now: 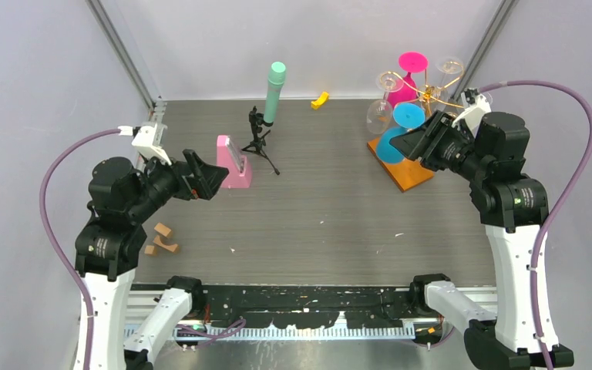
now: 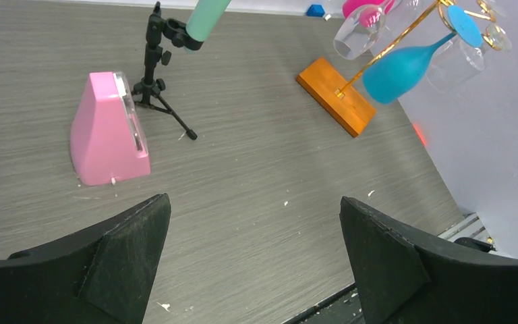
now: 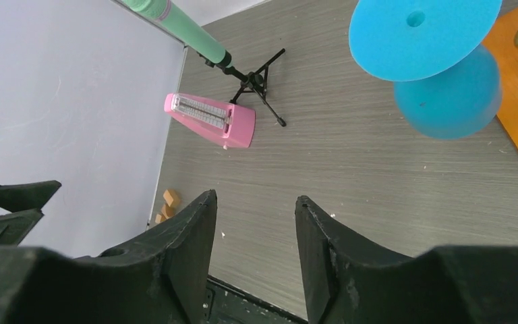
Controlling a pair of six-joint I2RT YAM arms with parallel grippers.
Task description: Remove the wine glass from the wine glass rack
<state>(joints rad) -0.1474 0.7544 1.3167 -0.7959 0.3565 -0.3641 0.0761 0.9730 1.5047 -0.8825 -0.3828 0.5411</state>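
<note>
Hanging upside down on rack (image 1: 432, 93), blue glass (image 1: 390, 145) waits; R gripper (image 1: 410, 143) hovers just beside rack. L wrist: L gripper (image 2: 253, 201) spread wide, empty, well off rack. R wrist: jaws parted, empty; best pinch its stem, slide out along rack arm.

The left arm (image 1: 108, 235) rises from its base at the near edge, its white lower link upright and its black elbow bent, with the forearm turned right toward the middle. The left gripper (image 1: 214, 179) is held in the air, tilted down, its 2 fingers (image 2: 128, 256) spread wide. The right arm (image 1: 512, 208) reaches farther from its base, leaning to the far right side, wrist turned left. The right gripper (image 1: 410, 145) points left and slightly down, its 2 fingers (image 3: 175, 256) parted by a narrower gap than the left pair.
</note>
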